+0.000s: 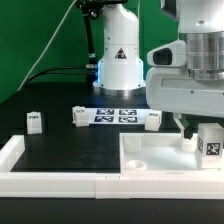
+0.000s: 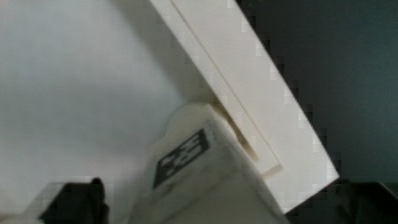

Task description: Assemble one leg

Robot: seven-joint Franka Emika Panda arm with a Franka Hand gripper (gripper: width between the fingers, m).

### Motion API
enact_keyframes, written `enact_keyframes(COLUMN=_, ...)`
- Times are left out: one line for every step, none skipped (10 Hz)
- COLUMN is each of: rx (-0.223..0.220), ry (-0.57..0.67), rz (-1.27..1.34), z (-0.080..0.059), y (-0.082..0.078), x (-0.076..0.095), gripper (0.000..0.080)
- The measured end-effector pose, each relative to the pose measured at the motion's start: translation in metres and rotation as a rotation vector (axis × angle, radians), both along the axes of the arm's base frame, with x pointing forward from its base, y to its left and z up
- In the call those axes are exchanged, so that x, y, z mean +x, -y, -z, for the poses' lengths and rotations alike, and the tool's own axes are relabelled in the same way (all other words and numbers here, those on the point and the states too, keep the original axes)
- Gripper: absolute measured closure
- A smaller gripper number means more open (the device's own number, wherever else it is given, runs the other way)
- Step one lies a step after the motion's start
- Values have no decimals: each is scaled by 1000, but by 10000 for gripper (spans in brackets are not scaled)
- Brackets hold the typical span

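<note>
One leg [image 1: 210, 143], a small white block with a black-and-white tag, stands upright in the corner of the large white square piece [image 1: 150, 160] at the exterior view's right. My gripper [image 1: 197, 130] hangs just over it, open. In the wrist view the leg [image 2: 192, 160] rises between the two dark fingertips [image 2: 79, 203], with a gap on each side, so nothing is gripped. The square piece's raised rim [image 2: 240, 90] runs past the leg. Three more legs [image 1: 34, 121], [image 1: 78, 117], [image 1: 152, 120] stand loose on the black table.
The marker board [image 1: 112, 116] lies flat behind the square piece, in front of the arm's white base [image 1: 118, 60]. A low white wall [image 1: 60, 182] borders the table's front and left edges.
</note>
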State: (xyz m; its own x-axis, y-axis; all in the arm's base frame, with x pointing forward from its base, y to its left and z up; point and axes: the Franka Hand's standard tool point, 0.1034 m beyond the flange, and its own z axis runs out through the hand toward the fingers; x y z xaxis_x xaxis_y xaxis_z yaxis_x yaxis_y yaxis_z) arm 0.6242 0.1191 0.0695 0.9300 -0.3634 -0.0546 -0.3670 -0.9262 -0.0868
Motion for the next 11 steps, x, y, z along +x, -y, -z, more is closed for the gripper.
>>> enact_keyframes(rx=-7, ry=2, rz=-107, z=-1, y=1, x=0, gripper=150)
enact_keyframes(rx=-12, ry=7, rz=-182, z=-2, y=0, x=1, gripper=150)
enact_keyframes(rx=-15, ry=20, rz=-341, z=-3, y=2, x=1, gripper=150)
enact_keyframes(rx=-14, ry=25, rz=-406, z=-2, y=2, x=1, gripper=150)
enact_keyframes(rx=-14, ry=22, rz=-377, z=-2, y=2, x=1, gripper=150)
enact_keyframes(rx=-14, ry=22, rz=-378, z=-2, y=2, x=1, gripper=276)
enact_keyframes(rx=-14, ry=22, rz=-377, z=-2, y=3, x=1, gripper=415)
enact_keyframes(rx=-14, ry=22, rz=-377, z=-2, y=2, x=1, gripper=511)
enact_keyframes(rx=-14, ry=22, rz=-373, z=-2, y=2, x=1, gripper=511)
enact_keyframes(rx=-15, ry=20, rz=-346, z=-2, y=2, x=1, gripper=510)
enact_keyframes(rx=-15, ry=20, rz=-345, z=-2, y=3, x=1, gripper=510)
